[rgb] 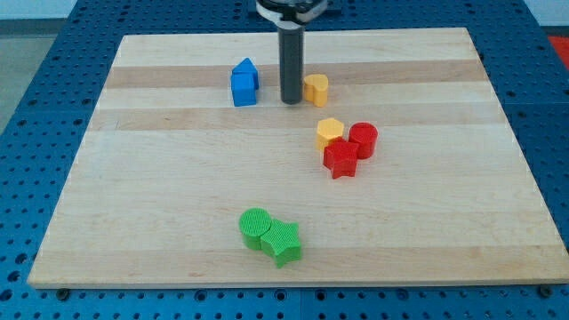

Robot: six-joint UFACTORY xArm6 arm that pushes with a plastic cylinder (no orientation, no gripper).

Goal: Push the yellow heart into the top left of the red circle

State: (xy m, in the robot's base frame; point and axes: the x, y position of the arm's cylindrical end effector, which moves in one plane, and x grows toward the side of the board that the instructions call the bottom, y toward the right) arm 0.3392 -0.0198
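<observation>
Wooden board [178, 204], my tip [291, 101] just left of yellow heart [316, 90]

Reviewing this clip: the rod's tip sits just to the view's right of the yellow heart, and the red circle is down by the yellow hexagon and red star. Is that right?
Not quite. In the camera view my tip sits just to the view's left of the yellow heart, between it and the blue blocks. The rest holds: the red circle is lower down, clustered with the yellow hexagon and red star.
</observation>
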